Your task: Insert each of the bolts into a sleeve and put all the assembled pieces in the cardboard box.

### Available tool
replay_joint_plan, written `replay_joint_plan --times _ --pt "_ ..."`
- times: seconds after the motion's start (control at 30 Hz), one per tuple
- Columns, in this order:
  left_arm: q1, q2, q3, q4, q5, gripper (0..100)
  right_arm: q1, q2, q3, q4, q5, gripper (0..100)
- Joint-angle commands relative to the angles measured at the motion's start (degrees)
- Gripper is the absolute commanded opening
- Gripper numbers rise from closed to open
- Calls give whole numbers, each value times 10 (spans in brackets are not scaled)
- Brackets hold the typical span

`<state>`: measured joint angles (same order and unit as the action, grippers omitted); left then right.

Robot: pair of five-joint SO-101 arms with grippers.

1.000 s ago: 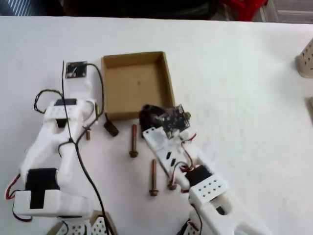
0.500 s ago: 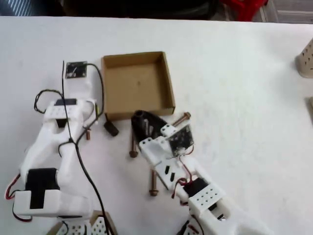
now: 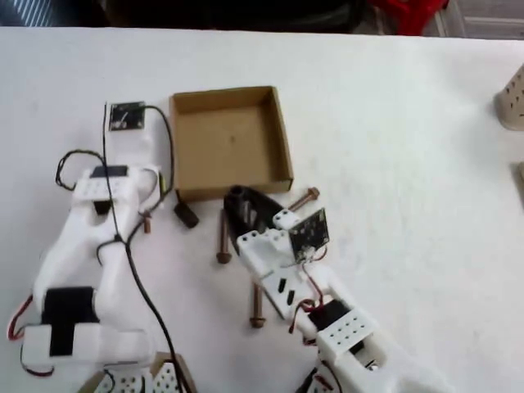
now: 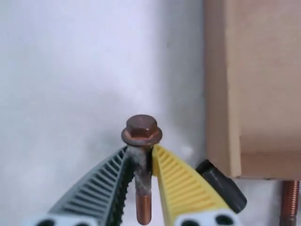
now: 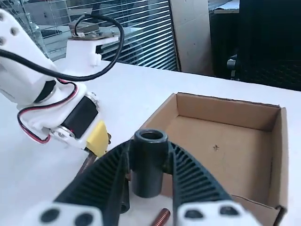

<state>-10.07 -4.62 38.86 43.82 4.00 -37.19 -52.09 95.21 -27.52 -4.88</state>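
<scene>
Well, the white worktop [image 3: 393, 123] carries the cardboard box [image 3: 229, 143] (open side up). Just outside its near wall, the right tool [image 5: 148, 148] is clamped on an upright black sleeve [image 5: 149, 165]. Near the box's left corner, the left tool [image 4: 141, 153] is clamped on a bolt [image 4: 142, 136], gripping below the head. A spare sleeve [image 3: 187, 214] lies just beside that tool. Loose bolts lie near the right arm: one bolt [image 3: 223, 237], a second bolt [image 3: 257, 303], a third bolt [image 3: 303, 198].
</scene>
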Motion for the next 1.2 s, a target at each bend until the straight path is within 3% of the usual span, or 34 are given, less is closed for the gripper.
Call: replay_joint_plan --times 0.0,0.23,0.37,0.63,0.8,0.97,1.17 --pt "0 -90 36 -36 -4 22 4 -14 7 -18 -4 17" --pt "61 -313 143 -12 -2 22 3 -9 8 -57 31 17" --pt "81 -371 145 25 -1 23 4 -8 8 -63 35 17" --pt "85 -418 24 105 -1 23 2 -8 8 -64 36 17" --pt "126 -465 -50 147 0 23 3 -8 8 -64 36 17" --pt "202 -496 -43 127 0 23 3 -8 8 -64 36 17" --pt "235 -497 6 45 0 23 2 -8 8 -62 36 17"
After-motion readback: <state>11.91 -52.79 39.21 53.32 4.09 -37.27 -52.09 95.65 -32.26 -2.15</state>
